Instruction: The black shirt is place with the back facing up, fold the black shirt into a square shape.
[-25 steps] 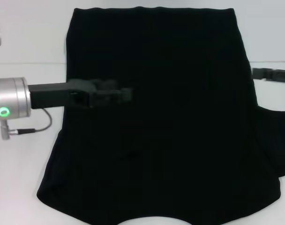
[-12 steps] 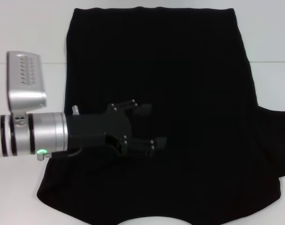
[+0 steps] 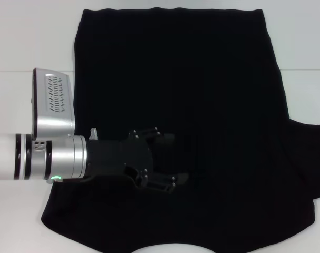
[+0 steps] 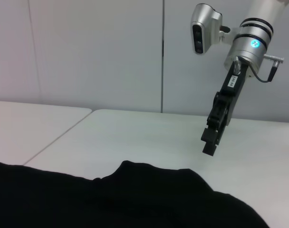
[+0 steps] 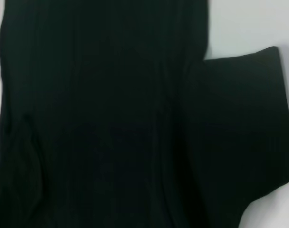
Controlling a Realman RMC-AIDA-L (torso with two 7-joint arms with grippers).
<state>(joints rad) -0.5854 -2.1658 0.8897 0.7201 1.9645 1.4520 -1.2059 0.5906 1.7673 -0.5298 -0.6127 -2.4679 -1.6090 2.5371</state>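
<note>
Swinging in from my left, the left gripper (image 3: 168, 158) has come lower and nearer over the last second — it was higher up over the cloth and blurred, now it hangs over the near-left part of the black shirt (image 3: 202, 84) with its fingers spread apart and nothing between them. I can't tell from above whether the fingertips touch the fabric.

The shirt lies flat on the white table (image 3: 28, 37), filling most of my view. Its left sleeve already looks tucked in over the body, while the right sleeve (image 3: 310, 158) sticks out flat on the right side. The straight hem runs along the far edge.

Farther off, the right gripper (image 4: 215, 127) has left the head camera's view; the left wrist camera shows it raised above the table, past the shirt's edge, pointing down. I cannot tell whether its fingers are open or closed — they face me edge-on.

My reading: the left side's fold is done, and the right sleeve is likely next.
</note>
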